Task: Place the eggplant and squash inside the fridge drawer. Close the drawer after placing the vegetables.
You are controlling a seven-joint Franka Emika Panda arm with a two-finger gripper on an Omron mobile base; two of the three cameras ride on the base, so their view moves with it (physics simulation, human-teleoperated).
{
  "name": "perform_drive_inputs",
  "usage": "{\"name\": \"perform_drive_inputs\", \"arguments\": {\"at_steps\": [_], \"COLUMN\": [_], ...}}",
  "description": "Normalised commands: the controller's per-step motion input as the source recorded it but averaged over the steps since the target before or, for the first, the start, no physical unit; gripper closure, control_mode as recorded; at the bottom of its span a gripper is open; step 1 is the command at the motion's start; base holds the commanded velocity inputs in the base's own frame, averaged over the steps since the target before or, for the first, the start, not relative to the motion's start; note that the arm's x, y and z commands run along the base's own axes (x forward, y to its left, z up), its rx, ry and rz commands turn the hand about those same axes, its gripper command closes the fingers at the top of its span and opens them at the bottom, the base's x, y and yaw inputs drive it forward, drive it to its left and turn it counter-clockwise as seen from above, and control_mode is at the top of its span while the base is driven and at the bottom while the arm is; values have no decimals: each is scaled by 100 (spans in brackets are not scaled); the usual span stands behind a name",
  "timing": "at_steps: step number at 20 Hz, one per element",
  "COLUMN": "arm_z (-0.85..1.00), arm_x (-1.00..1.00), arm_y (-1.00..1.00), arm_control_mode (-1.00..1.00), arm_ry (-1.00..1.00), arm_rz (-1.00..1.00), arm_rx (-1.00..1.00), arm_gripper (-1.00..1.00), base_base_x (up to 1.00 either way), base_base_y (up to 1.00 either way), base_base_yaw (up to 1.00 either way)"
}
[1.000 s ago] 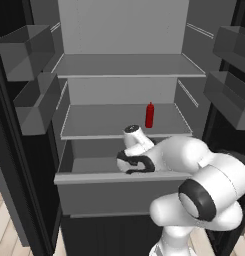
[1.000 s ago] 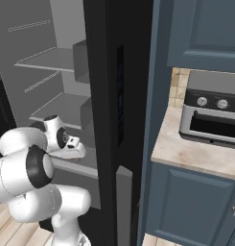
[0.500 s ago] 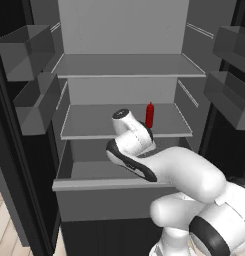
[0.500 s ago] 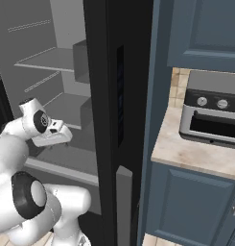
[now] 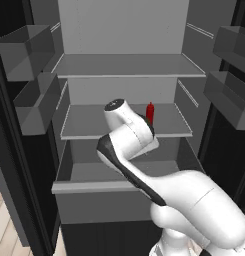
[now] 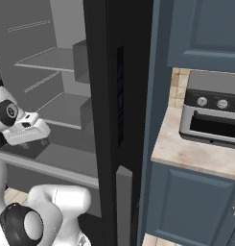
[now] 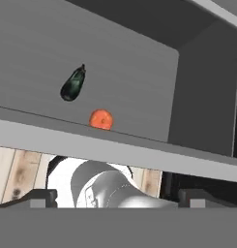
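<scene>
Inside the fridge drawer the eggplant lies on the grey floor, its stem tip pointing up and away from the front rim in the hand view. Near it, closer to that pale front rim, sits a small round orange vegetable, apart from the eggplant and not touching it. The drawer stands pulled out below the lower shelf, its front rim running across the fridge's width. Above the drawer the white arm bends over the open box, and a red bottle stands on the lower shelf just behind the arm. The gripper's two dark tips show at the far corners of the hand view, spread wide with nothing between them. Beside the fridge, a toaster oven rests on the counter.
</scene>
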Motion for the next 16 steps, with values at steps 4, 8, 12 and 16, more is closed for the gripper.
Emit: {"name": "perform_drive_inputs", "arguments": {"at_steps": [4, 8, 12, 16], "arm_z": [16, -1, -29, -49], "arm_x": [-100, -97, -59, -21], "arm_y": [8, 14, 61, 76], "arm_control_mode": [-100, -100, -100, -100], "arm_ry": [0, 2, 5, 9], "arm_rz": [7, 13, 16, 20], "arm_rx": [0, 0, -2, -8], "arm_gripper": [-100, -100, -100, -100], "base_base_x": [0, 0, 0, 0], "base_base_y": [0, 0, 0, 0], "base_base_yaw": [0, 0, 0, 0]}}
